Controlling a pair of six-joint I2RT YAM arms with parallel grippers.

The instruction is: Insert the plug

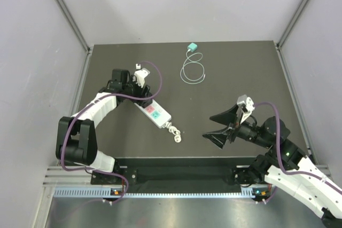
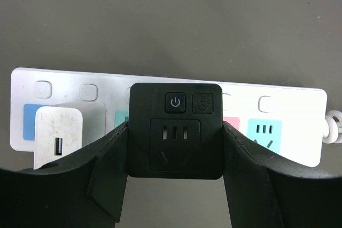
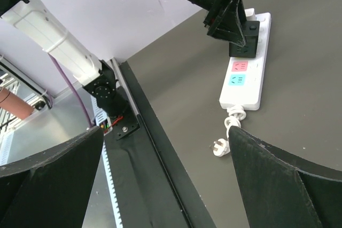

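Left end effector (image 2: 175,156) is clenched on the black plug adapter (image 2: 175,132), fingers on its two sides. The adapter is over the middle of the white power strip (image 2: 291,111), beside a white USB charger (image 2: 61,132); can't tell if it's seated. The strip lies left of centre on the worktop (image 1: 240,73). Right end effector (image 1: 223,125) is released, jaws wide, near right, well apart from the strip.
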